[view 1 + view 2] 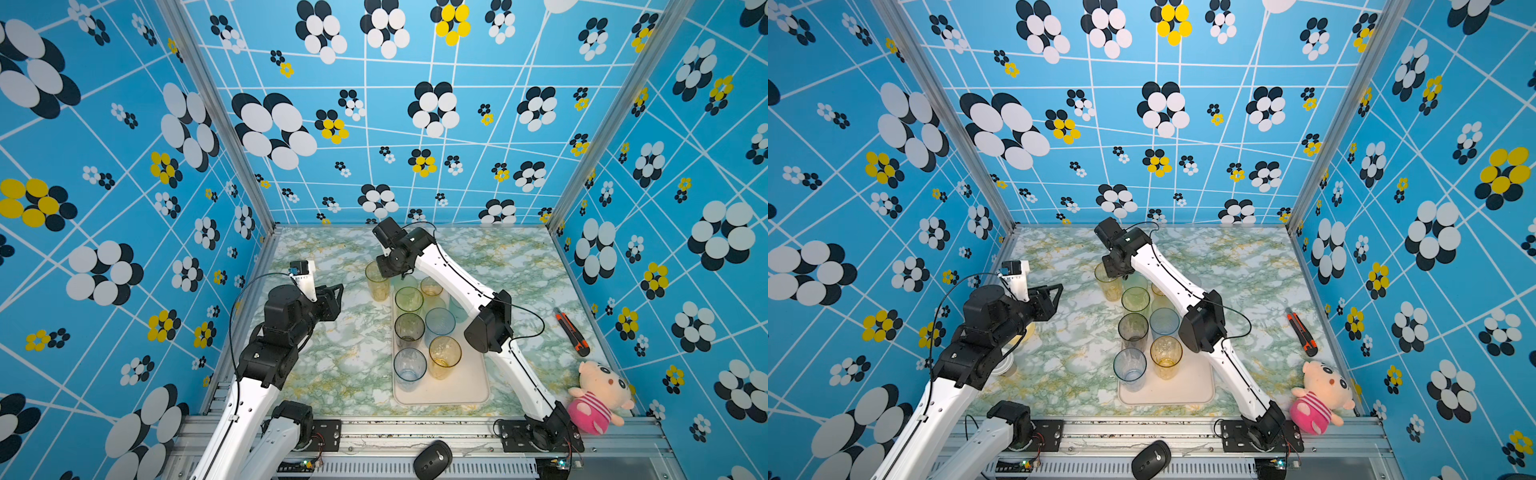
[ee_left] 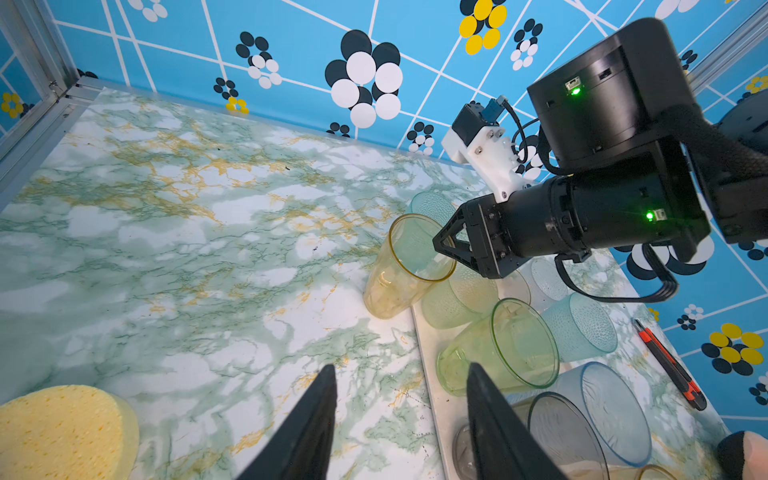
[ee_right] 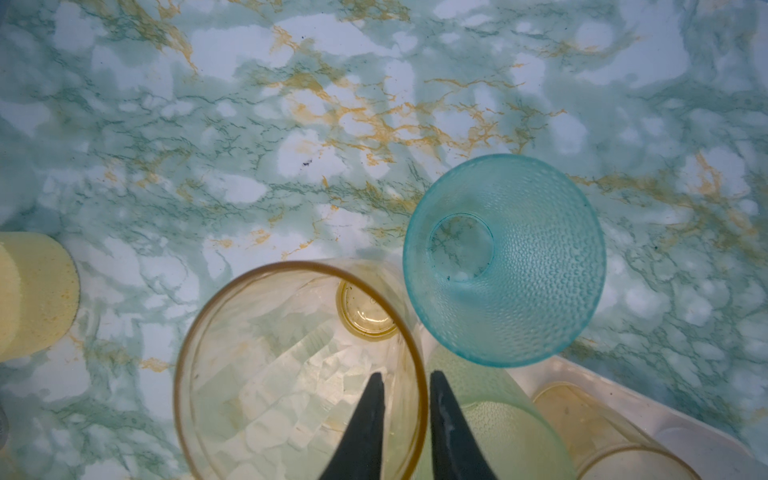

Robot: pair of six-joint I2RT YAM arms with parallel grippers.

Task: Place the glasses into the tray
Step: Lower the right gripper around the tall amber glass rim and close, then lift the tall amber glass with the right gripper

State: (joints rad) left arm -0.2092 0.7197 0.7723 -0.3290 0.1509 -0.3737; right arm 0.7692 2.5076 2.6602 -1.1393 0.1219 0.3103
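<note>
Closing on amber glass [image 3: 299, 374] rim, right gripper [image 3: 405, 380] not yet closed.

On the marble table [image 1: 1246, 266], the tray [image 1: 1187, 390] holds several glasses [image 1: 1133, 328]; the right gripper [image 1: 1115, 270] sits at an amber glass [image 1: 1108, 282] (beside the tray's far corner), left gripper [image 1: 1054, 293] well apart

No text, label, brand, number or sign can be read in any view. The mouse [image 1: 432, 460] at the front edge bears a small pale mark, too small to make out. The knife [image 1: 572, 331] shows no lettering, and neither do the glasses or the tray.
</note>
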